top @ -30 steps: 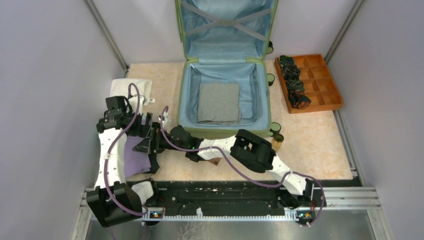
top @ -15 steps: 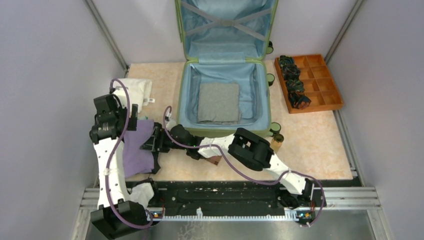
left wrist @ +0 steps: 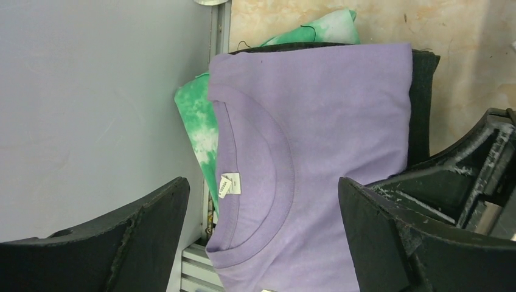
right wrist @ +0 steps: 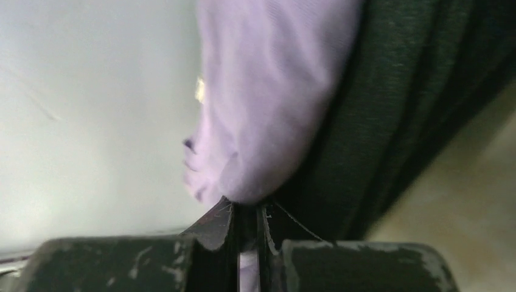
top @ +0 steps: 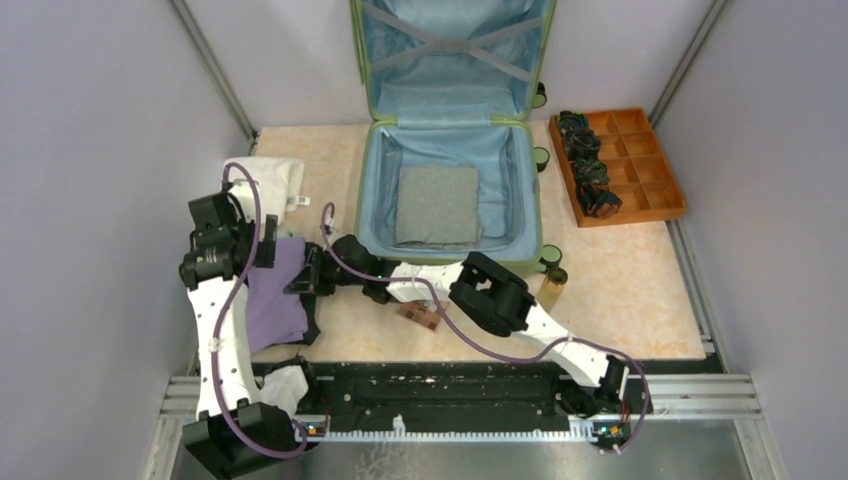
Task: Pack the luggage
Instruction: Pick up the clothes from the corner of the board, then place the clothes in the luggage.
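The luggage [top: 520, 215] lies open at the back centre with its lid upright, and a folded grey cloth [top: 437, 205] rests on its blue lining. A folded purple shirt [top: 277, 293] [left wrist: 316, 134] lies on a dark cloth [left wrist: 421, 109] at the left, over a green tie-dye cloth [left wrist: 198, 121]. My right gripper [top: 306, 276] [right wrist: 246, 210] reaches in from the right and is shut on the purple shirt's [right wrist: 268, 91] edge, with purple fabric pinched between the jaws. My left gripper [top: 262, 245] [left wrist: 261, 207] hovers open above the shirt's collar, touching nothing.
An orange tray [top: 655, 170] holding dark items stands at the back right. White cloth [top: 265, 178] lies behind the shirt by the left wall. A small brown block [top: 422, 315] and a brown bottle [top: 553, 285] sit in front of the luggage.
My right gripper has shut on the purple shirt's edge and moved lower. My left arm has pulled back toward the left wall, uncovering the shirt, and stays open.
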`<state>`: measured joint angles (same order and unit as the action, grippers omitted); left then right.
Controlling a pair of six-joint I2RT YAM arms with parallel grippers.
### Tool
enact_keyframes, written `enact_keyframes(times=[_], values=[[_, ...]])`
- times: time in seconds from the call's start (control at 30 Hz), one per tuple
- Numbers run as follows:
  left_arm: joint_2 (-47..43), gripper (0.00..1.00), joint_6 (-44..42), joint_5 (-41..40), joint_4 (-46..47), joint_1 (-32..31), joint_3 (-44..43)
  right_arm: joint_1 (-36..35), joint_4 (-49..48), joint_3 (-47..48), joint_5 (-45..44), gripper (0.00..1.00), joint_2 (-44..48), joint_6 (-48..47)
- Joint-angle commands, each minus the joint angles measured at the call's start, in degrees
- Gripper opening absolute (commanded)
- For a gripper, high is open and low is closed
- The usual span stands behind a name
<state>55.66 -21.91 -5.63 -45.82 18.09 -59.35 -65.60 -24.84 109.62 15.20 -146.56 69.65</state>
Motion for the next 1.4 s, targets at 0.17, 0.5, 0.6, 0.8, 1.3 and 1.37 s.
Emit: enact_keyframes(times=[0.17, 0.5, 0.6, 0.8, 1.3, 1.37], values=[[-0.9, 0.98, 1.6, 2.0, -0.9, 3.2, -2.2, 1.5, 18.2, 7.7, 1.1, 0.00, 8.8, -22.6], [-1.4, 0.98, 0.5, 3.2, 0.8, 7.5, -1.6, 10.2, 32.4, 8.9, 6.6, 0.00, 22.6, -36.0], [-1.3, 0.98, 0.0, 3.4, 1.0, 7.9, -0.6, 12.9, 34.8, 9.5, 7.8, 0.00, 24.7, -36.5], [-0.9, 0.98, -0.5, 4.6, 1.8, 8.5, 2.3, 16.1, 43.7, 14.6, 6.1, 0.00, 26.0, -40.5], [1.1, 0.98, -0.1, 9.5, 1.3, 8.7, 2.8, 25.7, 47.9, 19.6, 6.4, 0.00, 31.5, -39.2], [1.4, 0.99, -0.1, 10.2, 0.8, 8.7, 2.8, 27.3, 47.8, 19.8, 6.6, 0.00, 31.7, -38.6]])
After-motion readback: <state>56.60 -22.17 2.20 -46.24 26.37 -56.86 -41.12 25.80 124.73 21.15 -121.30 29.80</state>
